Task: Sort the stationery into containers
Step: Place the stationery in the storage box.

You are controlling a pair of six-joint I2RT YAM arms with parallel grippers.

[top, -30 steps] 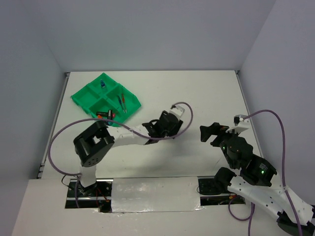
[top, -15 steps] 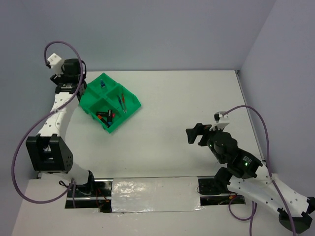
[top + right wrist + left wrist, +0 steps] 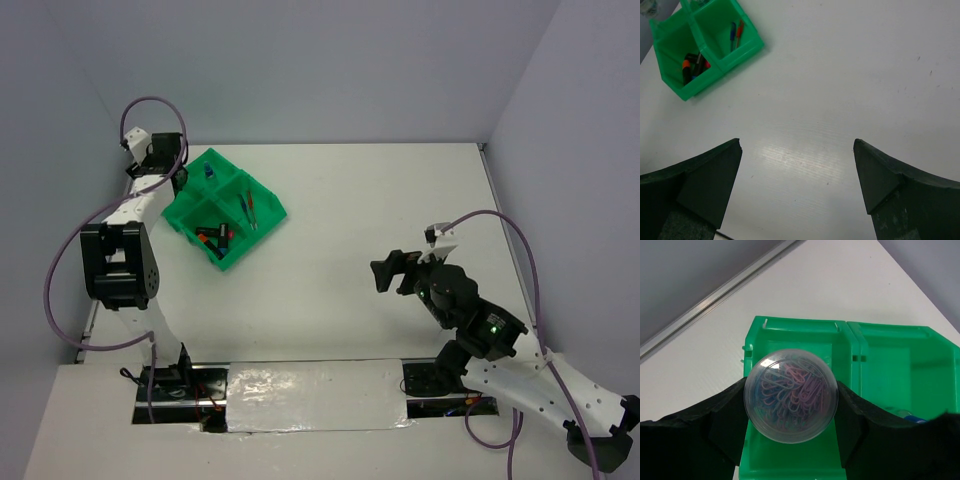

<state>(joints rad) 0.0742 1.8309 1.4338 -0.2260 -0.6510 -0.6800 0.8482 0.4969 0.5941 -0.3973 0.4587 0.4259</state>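
With my left gripper (image 3: 792,412) clamped part-open on the clear tub of paper clips (image 3: 790,387), I am hovering it over a corner compartment of the green tray (image 3: 800,322); placing step, next probably lowering, then releasing.

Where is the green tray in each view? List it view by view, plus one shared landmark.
Top external: green tray, upper left.
Left wrist: green tray, lower centre and right, behind the clip tub in the left claw.
Right wrist: green tray, top left corner.
Landmark: red and blue pens, top external and right wrist only.
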